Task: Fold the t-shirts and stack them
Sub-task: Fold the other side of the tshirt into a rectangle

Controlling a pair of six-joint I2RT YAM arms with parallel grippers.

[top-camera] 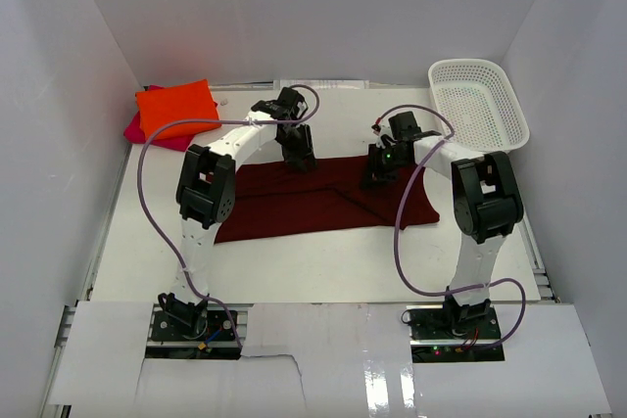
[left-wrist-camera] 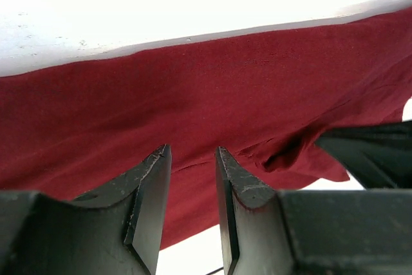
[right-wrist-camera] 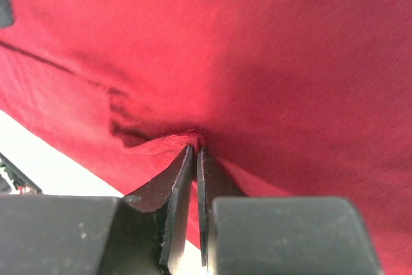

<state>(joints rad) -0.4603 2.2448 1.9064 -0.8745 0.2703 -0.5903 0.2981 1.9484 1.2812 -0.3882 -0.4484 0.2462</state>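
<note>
A dark maroon-red t-shirt (top-camera: 313,205) lies spread as a wide band across the middle of the table. My left gripper (top-camera: 300,159) hovers at its far edge near the centre, and in the left wrist view its jaws (left-wrist-camera: 193,152) stand open over the cloth (left-wrist-camera: 193,94) with nothing between them. My right gripper (top-camera: 377,175) is down on the shirt's right part, shut on a pinched fold of the maroon cloth (right-wrist-camera: 187,138) at its fingertips (right-wrist-camera: 195,151). A folded bright orange t-shirt (top-camera: 176,108) rests on a magenta-pink one (top-camera: 137,130) at the far left corner.
A white plastic mesh basket (top-camera: 478,103) stands at the far right corner. White walls close in the table on three sides. Purple cables loop from both arms over the near part of the table.
</note>
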